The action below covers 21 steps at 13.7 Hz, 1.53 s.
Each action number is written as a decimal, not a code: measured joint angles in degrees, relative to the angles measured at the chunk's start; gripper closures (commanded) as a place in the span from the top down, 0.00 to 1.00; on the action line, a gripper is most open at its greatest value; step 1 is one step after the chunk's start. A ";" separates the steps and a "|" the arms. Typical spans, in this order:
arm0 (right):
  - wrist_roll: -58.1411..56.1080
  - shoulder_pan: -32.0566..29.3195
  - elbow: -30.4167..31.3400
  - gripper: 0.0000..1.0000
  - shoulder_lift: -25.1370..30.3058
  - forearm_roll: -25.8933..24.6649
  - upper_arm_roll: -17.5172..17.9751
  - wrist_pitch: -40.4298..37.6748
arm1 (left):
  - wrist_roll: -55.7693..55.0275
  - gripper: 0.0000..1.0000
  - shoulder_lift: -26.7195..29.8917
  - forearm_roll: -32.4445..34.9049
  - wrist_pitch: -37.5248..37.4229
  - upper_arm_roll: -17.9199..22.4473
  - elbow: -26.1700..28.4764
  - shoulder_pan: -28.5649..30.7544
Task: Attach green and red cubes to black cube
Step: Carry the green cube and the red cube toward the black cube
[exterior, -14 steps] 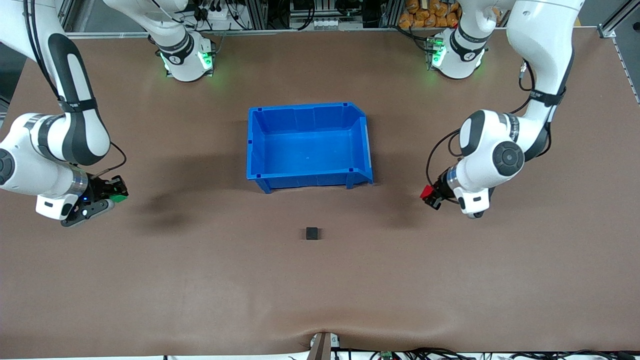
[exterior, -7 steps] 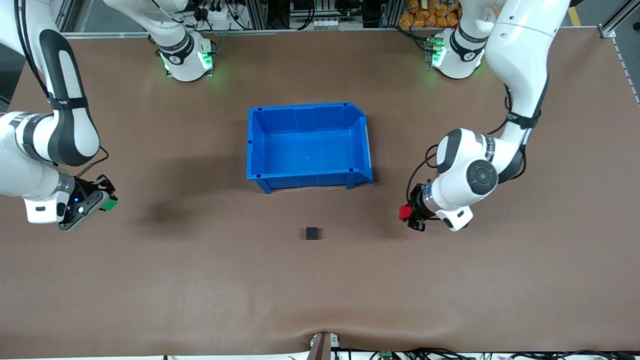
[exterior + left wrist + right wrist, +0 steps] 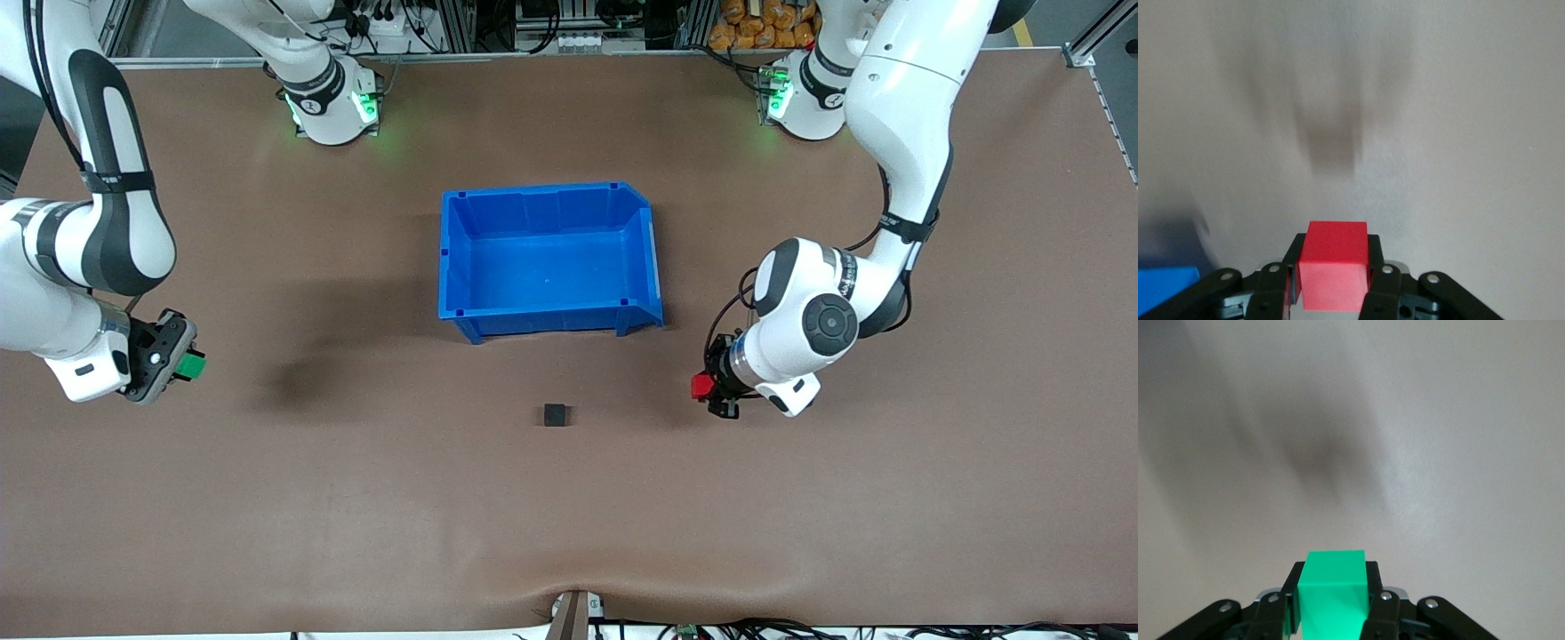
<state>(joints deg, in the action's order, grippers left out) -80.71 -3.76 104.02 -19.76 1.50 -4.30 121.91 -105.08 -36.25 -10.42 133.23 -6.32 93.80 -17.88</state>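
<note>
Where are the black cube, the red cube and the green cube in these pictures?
black cube [image 3: 555, 414], front view, its top face.
red cube [image 3: 1334, 265], left wrist view, middle of its facing side.
green cube [image 3: 1332, 597], right wrist view, middle of its facing side.

A robotics lab: two Franka arms [image 3: 898, 133] bolted to a brown table [image 3: 356, 498], cable clutter [image 3: 391, 22] alongside.

- Red cube [image 3: 1334, 265] cut off at the left wrist view's edge, flanks hidden by fingers [image 3: 1379, 283].
- Green cube [image 3: 1332, 597] likewise cut off.
- Blue bin [image 3: 1165, 288] only a corner.
</note>
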 measured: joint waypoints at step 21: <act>-0.53 20.52 -16.67 0.00 -12.64 0.06 0.84 0.05 | -8.14 0.00 -10.41 -1.70 3.22 -0.13 -9.27 -9.54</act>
<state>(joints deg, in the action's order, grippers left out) -81.24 16.76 87.34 -32.41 1.56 -3.46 121.95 -113.22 -46.66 -12.12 136.45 -6.44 84.53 -27.43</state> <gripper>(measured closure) 0.612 0.608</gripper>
